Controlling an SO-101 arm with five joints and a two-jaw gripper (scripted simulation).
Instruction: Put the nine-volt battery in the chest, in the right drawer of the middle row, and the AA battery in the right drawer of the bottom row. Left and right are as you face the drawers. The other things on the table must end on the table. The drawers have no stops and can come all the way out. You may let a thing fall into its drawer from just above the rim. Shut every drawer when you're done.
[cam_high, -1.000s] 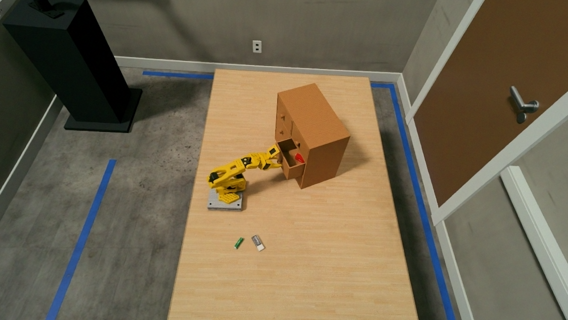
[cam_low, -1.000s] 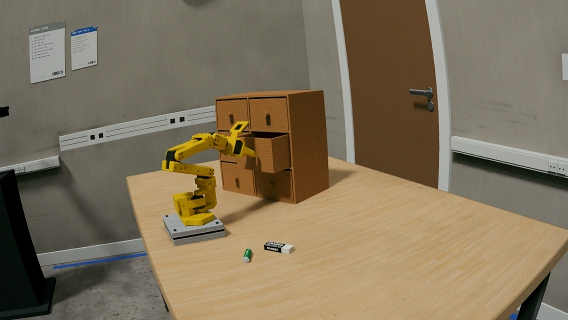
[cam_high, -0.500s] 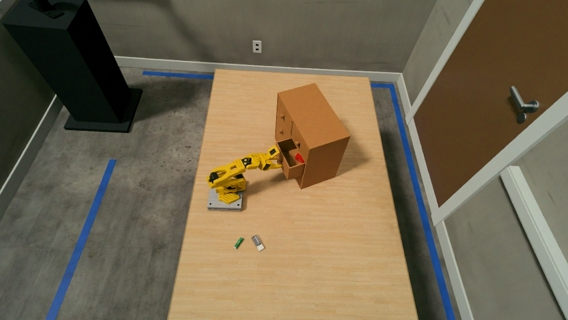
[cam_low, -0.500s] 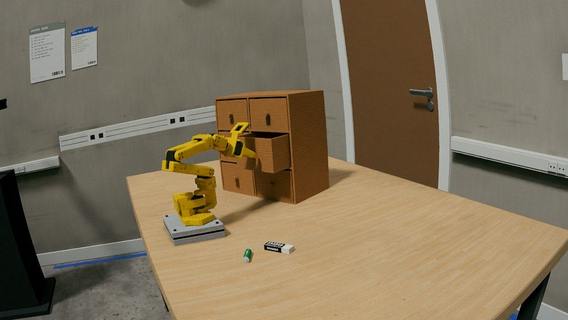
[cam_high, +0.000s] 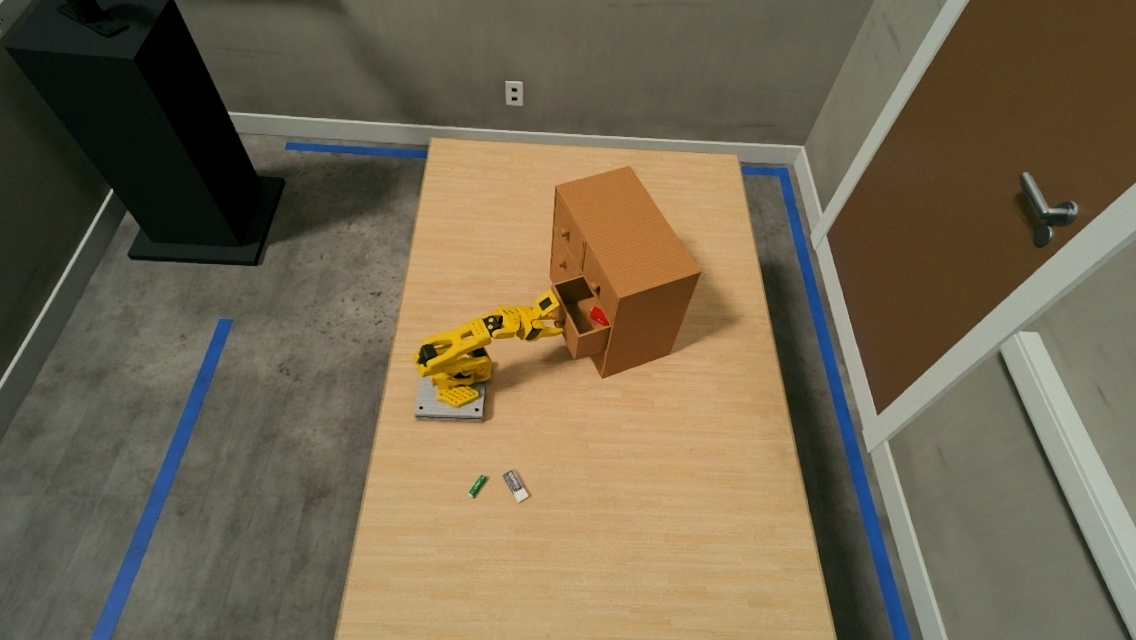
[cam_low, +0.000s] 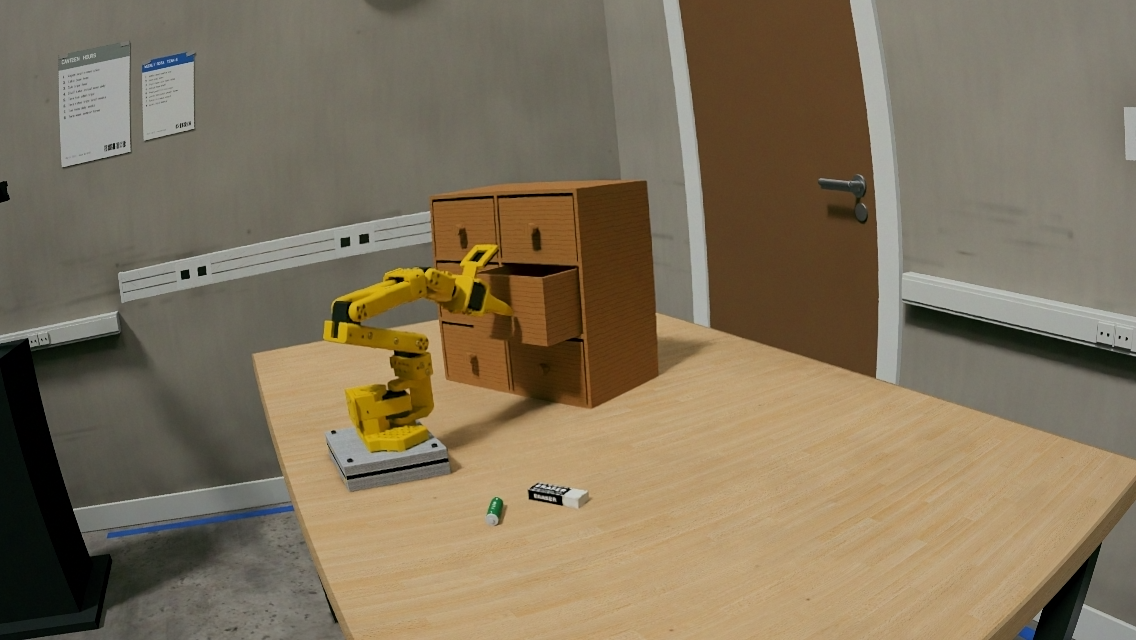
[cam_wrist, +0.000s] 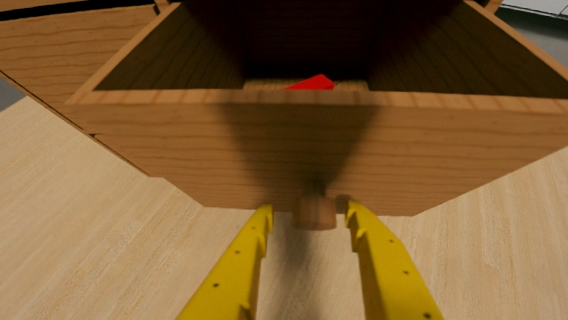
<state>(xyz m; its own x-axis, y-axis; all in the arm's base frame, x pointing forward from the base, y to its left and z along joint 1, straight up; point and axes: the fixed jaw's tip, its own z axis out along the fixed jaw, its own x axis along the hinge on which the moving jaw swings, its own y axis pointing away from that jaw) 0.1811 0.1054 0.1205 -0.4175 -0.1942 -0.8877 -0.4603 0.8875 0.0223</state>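
Observation:
The chest's (cam_high: 628, 226) (cam_low: 616, 294) right middle-row drawer (cam_high: 589, 345) (cam_low: 551, 308) (cam_wrist: 320, 135) stands well out. A red object (cam_high: 598, 316) (cam_wrist: 315, 83), apparently the nine-volt battery, lies inside; the drawer front partly hides it in the wrist view. My gripper (cam_high: 559, 318) (cam_low: 502, 280) (cam_wrist: 310, 212) is partly open at this drawer's front. Its fingers stand either side of the round knob (cam_wrist: 314, 213), with a visible gap on each side. The green AA battery (cam_high: 476, 485) (cam_low: 494, 511) lies on the table. The right bottom-row drawer (cam_low: 560, 375) looks shut.
A black-and-white eraser (cam_high: 515, 486) (cam_low: 558, 495) lies beside the AA battery on the table (cam_high: 635, 516) (cam_low: 755, 508). The top drawers look shut. The arm partly hides the left middle-row drawer in the exterior view. The arm's grey base (cam_high: 449, 409) (cam_low: 389, 469) stands near the table's left edge.

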